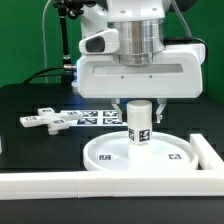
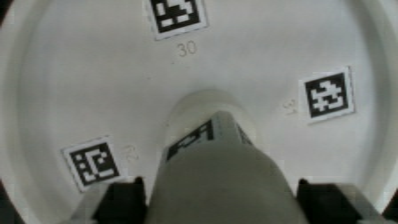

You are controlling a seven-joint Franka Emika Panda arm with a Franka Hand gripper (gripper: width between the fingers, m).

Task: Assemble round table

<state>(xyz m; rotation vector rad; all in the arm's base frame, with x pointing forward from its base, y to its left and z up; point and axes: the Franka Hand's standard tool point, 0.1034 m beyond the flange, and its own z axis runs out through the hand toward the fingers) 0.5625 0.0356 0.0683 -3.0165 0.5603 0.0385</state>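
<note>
The gripper (image 1: 139,106) points straight down, and its two fingers (image 2: 121,200) are closed on the upper part of a short white post (image 1: 139,128), one on each side. The post stands upright with a small black-and-white tag facing the exterior view. Its lower end sits at the middle of the large round disc (image 1: 105,160). I cannot tell whether it is seated in the disc or hangs just above it. The wrist view looks down the post (image 2: 222,165) onto the disc's smooth white floor (image 2: 107,80), which carries several square tags.

The disc lies flat on the black table (image 1: 30,145), tucked into a corner made by white border bars (image 1: 50,185). In the exterior view, the flat cross-shaped piece (image 1: 45,120) lies at about ten o'clock from the disc, well apart. The marker board (image 1: 95,117) lies at about eleven o'clock, between the two.

All the parts look like stiff, light, hard plastic with a smooth finish, so the round post could turn or slide in a loose hold. A firm squeeze across its width, high on the barrel, looks right and leaves the lower end free to meet the disc. The disc would be best pushed or braced by its raised rim.
</note>
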